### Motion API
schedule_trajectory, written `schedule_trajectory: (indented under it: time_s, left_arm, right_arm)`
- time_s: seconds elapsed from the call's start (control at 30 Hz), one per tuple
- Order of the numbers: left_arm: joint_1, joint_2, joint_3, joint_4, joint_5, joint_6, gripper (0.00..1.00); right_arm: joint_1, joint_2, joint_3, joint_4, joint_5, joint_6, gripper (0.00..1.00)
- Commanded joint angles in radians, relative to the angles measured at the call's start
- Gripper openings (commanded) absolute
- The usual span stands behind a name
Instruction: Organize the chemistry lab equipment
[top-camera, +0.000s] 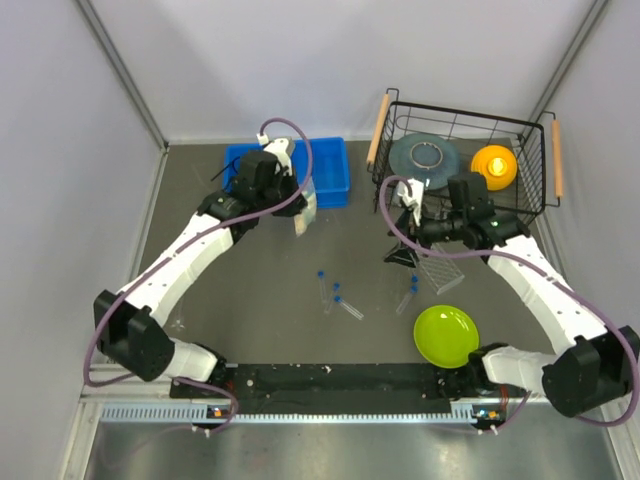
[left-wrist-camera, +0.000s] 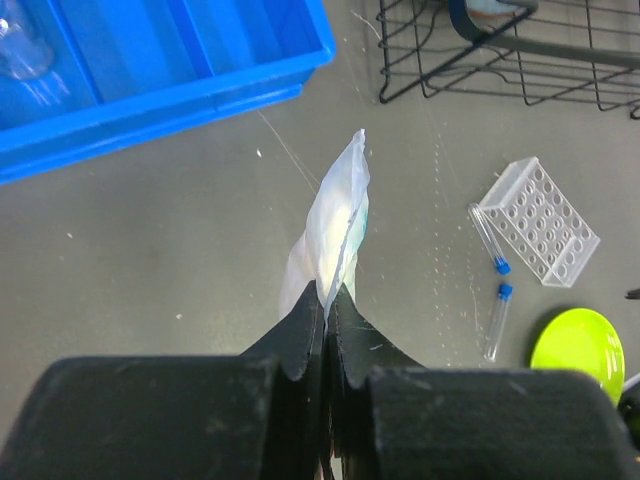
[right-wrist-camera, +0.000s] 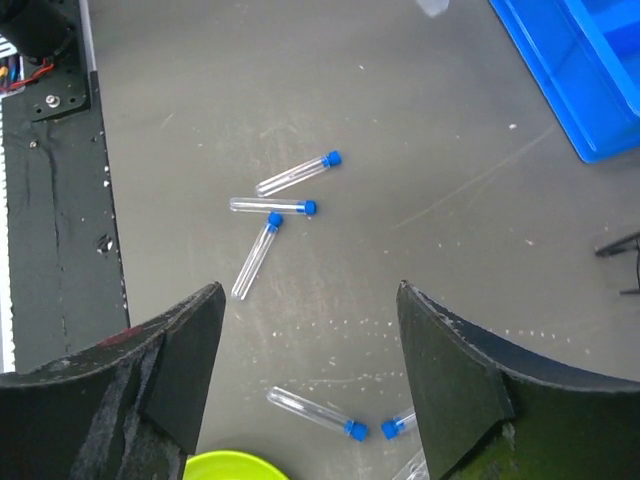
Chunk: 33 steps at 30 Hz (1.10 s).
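From above, the left gripper (top-camera: 298, 185) hung just in front of the blue bin (top-camera: 335, 182), pinching the clear plastic packet (top-camera: 304, 212) by its top. Blue-capped tubes (top-camera: 325, 290) lay scattered mid-worktop (top-camera: 250, 300), with the tube rack (top-camera: 441, 270) beneath the right arm.

In the left wrist view, the jaws were closed flat on the packet's edge, the packet clear of the worktop.

In the right wrist view, the right gripper (right-wrist-camera: 310, 330) stood wide and empty above the loose tubes.
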Motion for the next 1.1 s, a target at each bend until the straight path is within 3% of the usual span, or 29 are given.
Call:
schedule_trajectory:
  time_s: [0.0,0.13,0.33,0.67,1.07]
  left_arm:
    - [0.038,0.038,0.103,-0.016,0.008,0.064,0.02]
    - [0.072,0.090,0.152,-0.030,0.054,0.072,0.02]
    - [0.112,0.148,0.227,-0.050,0.085,0.089,0.02]
    - [0.169,0.292,0.422,-0.110,0.085,0.117,0.02]
    - [0.192,0.619,0.807,-0.214,0.063,0.110,0.02]
  right_arm:
    - [-0.073,-0.071,-0.052,0.053,-0.057,-0.004,0.72]
    - [-0.133,-0.103,-0.112,0.094,-0.082,0.020,0.73]
    - [-0.202,-0.151,-0.205,0.168,-0.103,0.046,0.83]
    - [-0.238,-0.179,-0.271,0.211,-0.059,0.005,0.88]
    - [-0.238,-0.196,-0.274,0.208,-0.045,-0.033,0.89]
